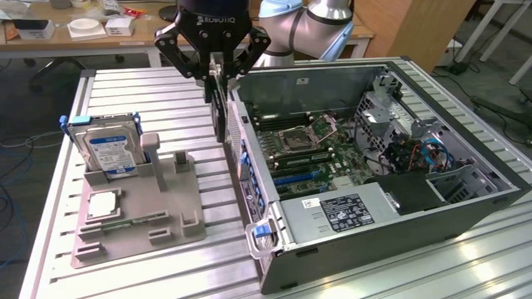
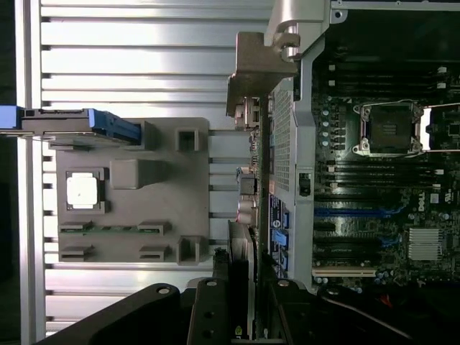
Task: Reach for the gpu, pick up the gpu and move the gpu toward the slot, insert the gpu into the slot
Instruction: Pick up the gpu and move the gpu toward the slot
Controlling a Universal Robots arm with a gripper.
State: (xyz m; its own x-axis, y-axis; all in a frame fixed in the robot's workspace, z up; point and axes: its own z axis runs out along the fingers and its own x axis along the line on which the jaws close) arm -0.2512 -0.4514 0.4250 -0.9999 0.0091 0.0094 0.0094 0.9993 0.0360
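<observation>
My gripper (image 1: 214, 73) hangs over the metal table, shut on the top edge of the gpu (image 1: 221, 112). The dark card hangs edge-down just outside the open computer case's wall, clear of the grey fixture. In the wrist view the gpu (image 2: 250, 180) shows edge-on between the fingers of the gripper (image 2: 244, 302), with its silver bracket (image 2: 260, 68) at the far end. The slot (image 1: 297, 179) is a long blue strip on the green motherboard inside the case. It also shows in the wrist view as the slot (image 2: 350, 213), off to the side of the card.
A grey fixture (image 1: 141, 205) on the table holds a blue-labelled hard drive (image 1: 108, 149) and a square processor chip (image 1: 101, 204). The open case (image 1: 399, 230) holds a processor socket (image 1: 299, 137), a power supply (image 1: 349, 208) and cables. A person's work desk stands behind.
</observation>
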